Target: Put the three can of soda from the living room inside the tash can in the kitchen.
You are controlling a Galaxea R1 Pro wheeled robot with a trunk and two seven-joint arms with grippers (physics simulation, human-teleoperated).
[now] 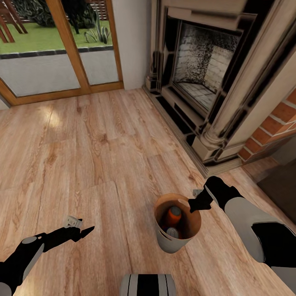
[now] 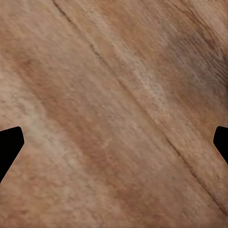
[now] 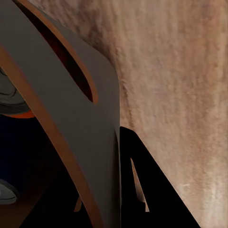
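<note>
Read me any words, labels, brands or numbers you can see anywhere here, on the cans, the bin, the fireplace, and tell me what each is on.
None can be read.
Orange can in the bin: no legible label.
Second can: only its silvery top shows.
Fireplace and glass doors: no writing.

Right gripper (image 1: 200, 204) on trash can (image 1: 170, 242) rim — cans (image 1: 174, 215) inside.

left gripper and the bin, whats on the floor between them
Nothing: in the head view only bare wood floor lies between the left gripper and the bin.
</note>
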